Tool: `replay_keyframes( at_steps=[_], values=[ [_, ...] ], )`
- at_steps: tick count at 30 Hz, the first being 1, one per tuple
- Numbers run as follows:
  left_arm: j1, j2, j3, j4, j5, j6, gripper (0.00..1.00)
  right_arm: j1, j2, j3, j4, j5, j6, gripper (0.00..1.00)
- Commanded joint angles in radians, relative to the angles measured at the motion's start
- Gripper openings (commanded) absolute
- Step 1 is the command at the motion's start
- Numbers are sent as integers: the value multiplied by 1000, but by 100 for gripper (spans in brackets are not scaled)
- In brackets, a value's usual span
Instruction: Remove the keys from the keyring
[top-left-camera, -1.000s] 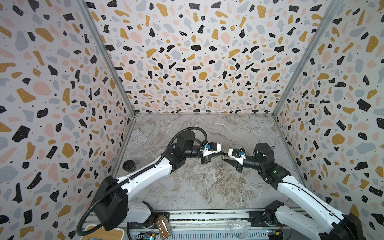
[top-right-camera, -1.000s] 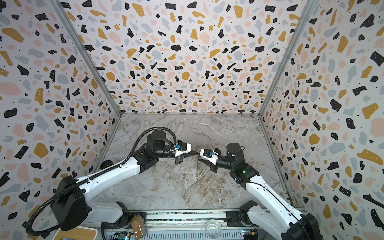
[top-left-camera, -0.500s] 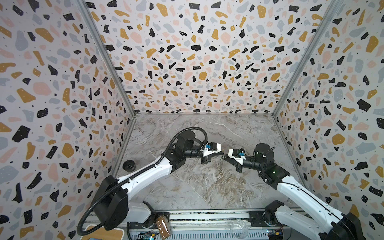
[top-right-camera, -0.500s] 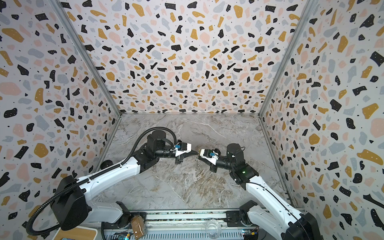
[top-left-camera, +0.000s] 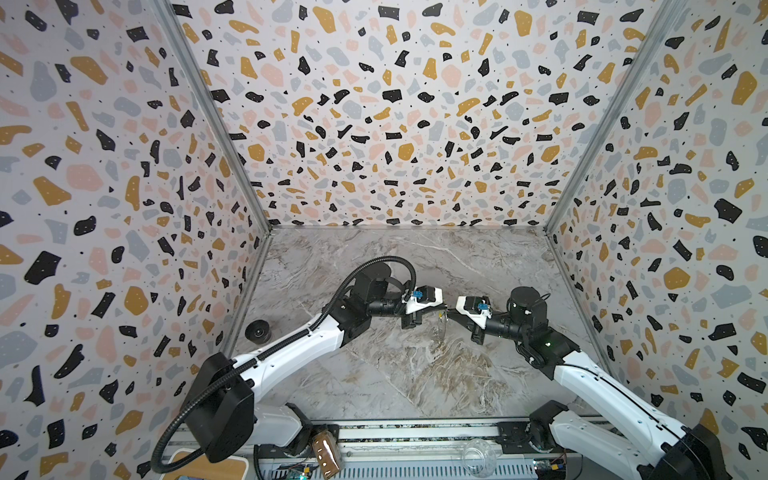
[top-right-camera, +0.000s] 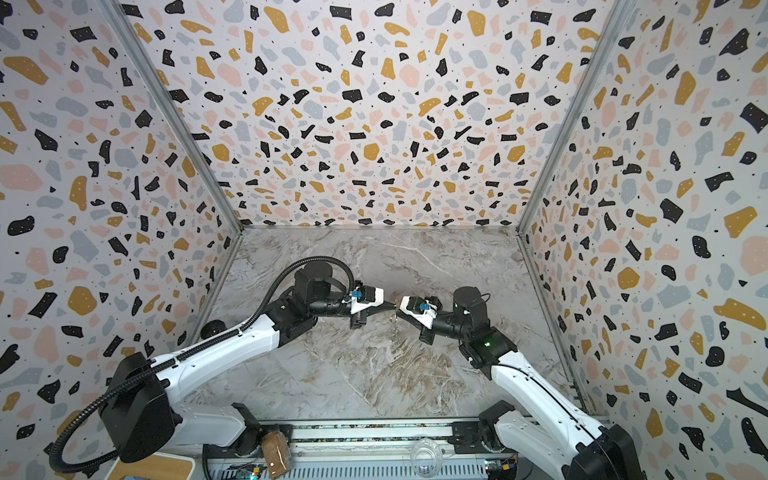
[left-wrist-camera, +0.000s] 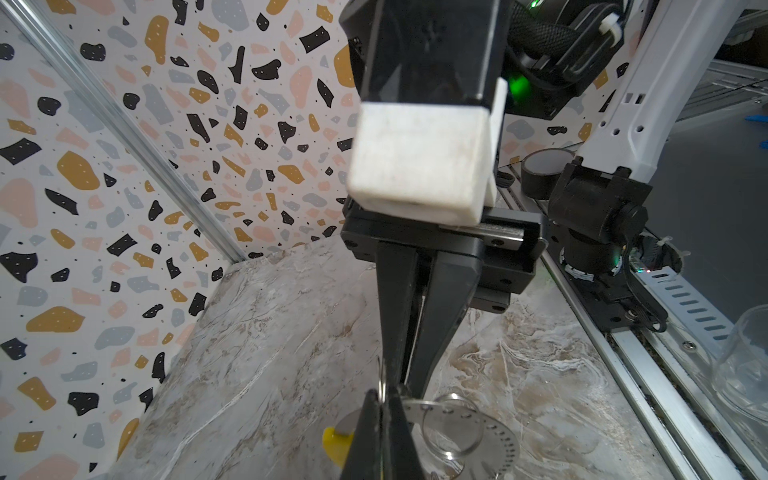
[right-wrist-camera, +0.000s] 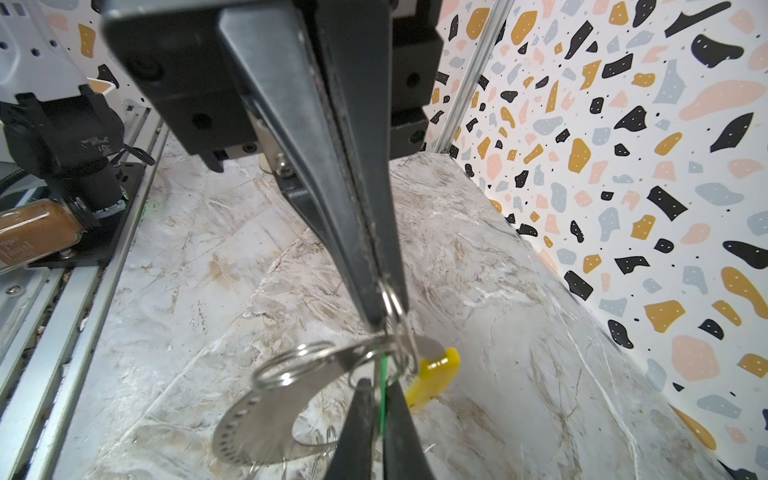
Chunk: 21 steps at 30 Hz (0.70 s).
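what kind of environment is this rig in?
Probably a lab test cell, not a home: printed terrazzo walls box in a marble-look tabletop, and the left arm and right arm mount on an aluminium rail at its front.

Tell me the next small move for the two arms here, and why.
Probably ease the right gripper slightly away from the left gripper, testing the pull. Both jaws look shut: the left on a small split ring by the keyring, the right on a thin green edge, likely a key's tag.
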Motion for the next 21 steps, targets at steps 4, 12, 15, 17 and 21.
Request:
replay_keyframes(
  at_steps=[4,12,15,17,21],
  values=[
    [5,-60,-18,110,-87,10,0,5,-21,4,-56,32,-7,0],
    [5,-70,-38,147,-123,5,0,5,-41,12,-92,75,-19,0],
    [5,-77,-45,152,-134,6,0,5,-44,16,-98,82,-21,0],
    [5,-83,-51,155,-145,8,0,6,-45,20,-99,87,-21,0],
    [5,-93,-64,158,-163,9,0,8,-49,31,-106,97,-26,0]
  ],
)
